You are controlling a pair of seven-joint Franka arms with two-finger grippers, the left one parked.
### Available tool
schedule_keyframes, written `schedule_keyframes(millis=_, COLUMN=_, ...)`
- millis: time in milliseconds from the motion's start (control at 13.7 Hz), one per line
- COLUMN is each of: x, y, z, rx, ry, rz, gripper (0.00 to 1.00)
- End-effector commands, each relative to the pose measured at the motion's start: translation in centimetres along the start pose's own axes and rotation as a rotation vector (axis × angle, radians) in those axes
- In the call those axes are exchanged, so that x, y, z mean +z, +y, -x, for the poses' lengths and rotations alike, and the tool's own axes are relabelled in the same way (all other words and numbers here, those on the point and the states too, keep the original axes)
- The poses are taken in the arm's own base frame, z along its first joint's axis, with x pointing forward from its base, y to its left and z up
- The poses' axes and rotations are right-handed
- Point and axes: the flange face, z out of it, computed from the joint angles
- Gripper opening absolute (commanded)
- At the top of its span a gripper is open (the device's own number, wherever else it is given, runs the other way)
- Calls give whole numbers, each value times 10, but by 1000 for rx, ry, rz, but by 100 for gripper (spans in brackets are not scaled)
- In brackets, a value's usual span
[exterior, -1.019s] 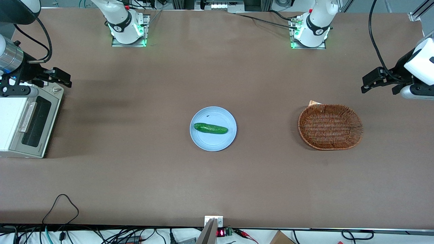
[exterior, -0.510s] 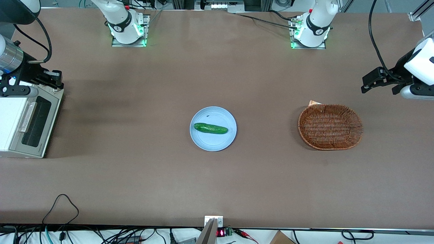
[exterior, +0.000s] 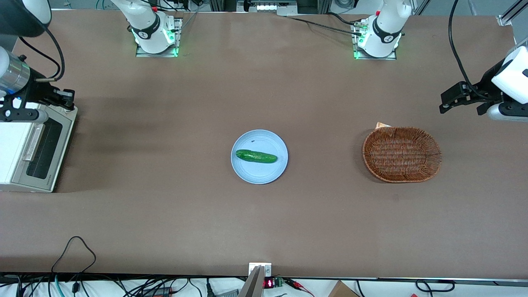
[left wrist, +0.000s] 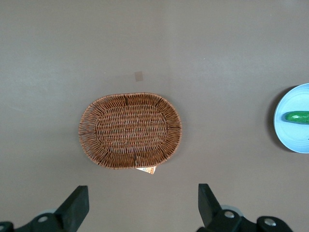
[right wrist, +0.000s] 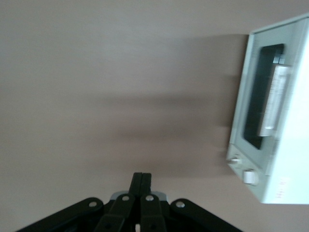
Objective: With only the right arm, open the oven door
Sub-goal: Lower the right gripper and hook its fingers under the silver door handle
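With my gripper (exterior: 68, 99) above the toaster oven's (exterior: 12, 144) knob corner, jaws together, I risk missing the oven door (exterior: 41, 152) handle (exterior: 34, 142) and knocking the casing.

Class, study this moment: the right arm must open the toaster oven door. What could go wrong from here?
1. The gripper, fingers shut, hangs above the oven's knob corner, not at the door's silver handle; it may bump the knobs on its way there.
2. The oven door is closed, and the oven sits loose on the table: a pull might drag the whole oven.
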Motion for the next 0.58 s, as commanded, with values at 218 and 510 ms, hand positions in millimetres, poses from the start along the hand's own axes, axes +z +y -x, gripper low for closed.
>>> schedule_keyframes(millis=218, x=52, y=27, z=-26, rx=31, ry=-77, rz=217, gripper=0)
schedule_keyframes(millis=510, x=77, y=41, z=-41, rx=35, ry=-85, rz=328, gripper=0)
